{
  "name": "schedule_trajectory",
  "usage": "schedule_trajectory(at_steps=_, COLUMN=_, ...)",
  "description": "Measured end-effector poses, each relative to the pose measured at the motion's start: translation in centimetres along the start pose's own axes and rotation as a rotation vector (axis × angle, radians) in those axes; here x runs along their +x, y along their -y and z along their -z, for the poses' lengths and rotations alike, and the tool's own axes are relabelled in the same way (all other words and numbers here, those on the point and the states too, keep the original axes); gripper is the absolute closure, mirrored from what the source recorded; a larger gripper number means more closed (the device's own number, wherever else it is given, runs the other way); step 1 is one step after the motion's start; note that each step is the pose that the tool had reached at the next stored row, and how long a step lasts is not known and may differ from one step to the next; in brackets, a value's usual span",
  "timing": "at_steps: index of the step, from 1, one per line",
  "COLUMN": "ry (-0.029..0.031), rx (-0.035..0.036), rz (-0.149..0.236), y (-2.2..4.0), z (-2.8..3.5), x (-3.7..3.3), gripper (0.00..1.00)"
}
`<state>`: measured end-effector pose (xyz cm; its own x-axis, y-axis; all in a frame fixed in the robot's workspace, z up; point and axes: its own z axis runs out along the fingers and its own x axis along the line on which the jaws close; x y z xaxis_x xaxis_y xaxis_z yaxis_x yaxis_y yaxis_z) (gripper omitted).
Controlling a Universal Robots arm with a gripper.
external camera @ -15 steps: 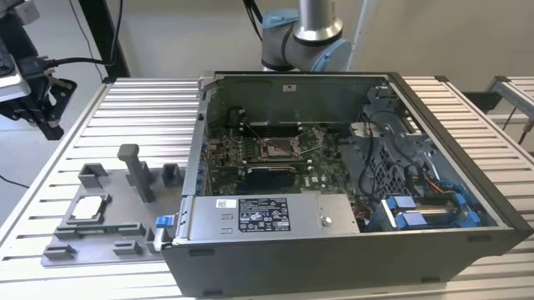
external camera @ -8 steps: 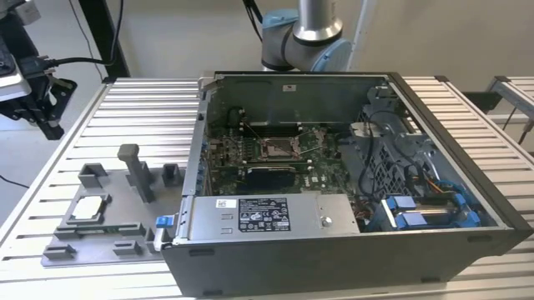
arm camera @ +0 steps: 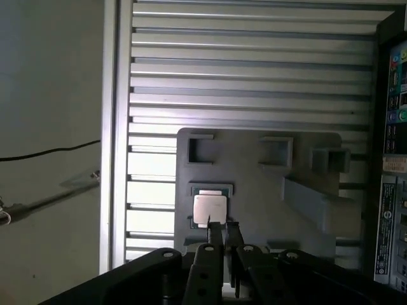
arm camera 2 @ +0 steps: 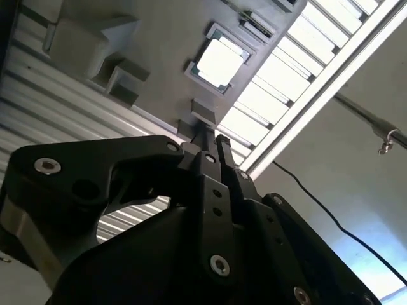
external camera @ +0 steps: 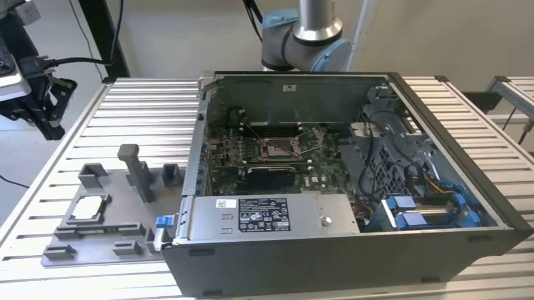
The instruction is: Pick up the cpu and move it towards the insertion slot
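"How did the gripper (arm camera: 222,229) stand?"
"Jaws seemingly drawn together, empty; well clear of the cpu (arm camera: 210,208), which lay flat in the grey tray (arm camera: 254,184)."
"How would it handle?"
"Light, stiff, slick-topped; probably fragile underneath; best pinched by opposite edges."

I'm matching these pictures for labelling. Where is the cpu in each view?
Exterior view: the cpu lies on the grey tray, to the exterior view's left of the computer case.
First wrist view: the cpu sits on the tray, just beyond the gripper.
Second wrist view: the cpu on the tray, beyond the gripper.
Shared landmark: the grey tray.
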<state>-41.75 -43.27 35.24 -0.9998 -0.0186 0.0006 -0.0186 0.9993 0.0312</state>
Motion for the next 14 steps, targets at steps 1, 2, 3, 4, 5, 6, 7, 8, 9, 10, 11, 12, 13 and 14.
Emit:
schedule_trajectory(at_steps=1, ry=0.0, rx=0.0, rz=0.0, y=0.0, z=0.0, x=0.0, gripper=0.0)
schedule_trajectory(at_steps=2, ry=0.0, rx=0.0, rz=0.0, y=0.0, z=0.0, x=0.0, gripper=0.0)
schedule_trajectory(at_steps=3, ry=0.0001, rx=0.0, rz=0.0, y=0.0, z=0.0, x=0.0, gripper=0.0)
schedule_trajectory(at_steps=4, ry=0.0, rx=-0.0001, rz=0.0, y=0.0, z=0.0, x=0.0, gripper=0.0)
schedule_trajectory(at_steps=5, ry=0.0001, rx=-0.0001, rz=0.0, y=0.0, z=0.0, x=0.0, gripper=0.0)
schedule_trajectory(at_steps=6, ry=0.0001, rx=-0.0001, rz=0.0, y=0.0, z=0.0, x=0.0, gripper=0.0)
schedule_trajectory(at_steps=7, ry=0.0, rx=-0.0001, rz=0.0, y=0.0, z=0.0, x=0.0, gripper=0.0)
schedule_trajectory(at_steps=8, ry=0.0001, rx=-0.0002, rz=0.0, y=0.0, z=0.0, x=0.0, gripper=0.0)
schedule_trajectory(at_steps=9, ry=0.0, rx=-0.0001, rz=0.0, y=0.0, z=0.0, x=0.0, gripper=0.0)
schedule_trajectory(at_steps=10, ry=0.0001, rx=-0.0002, rz=0.0, y=0.0, z=0.0, x=0.0, gripper=0.0)
schedule_trajectory(at_steps=11, ry=0.0, rx=-0.0002, rz=0.0, y=0.0, z=0.0, x=0.0, gripper=0.0)
schedule_trajectory(at_steps=12, ry=0.0, rx=-0.0002, rz=0.0, y=0.0, z=0.0, x=0.0, gripper=0.0)
schedule_trajectory(at_steps=13, ry=0.0, rx=-0.0002, rz=0.0, y=0.0, z=0.0, x=0.0, gripper=0.0)
schedule_trajectory(at_steps=14, ry=-0.0001, rx=0.0003, rz=0.0, y=0.0, z=-0.01, x=0.0, gripper=0.0)
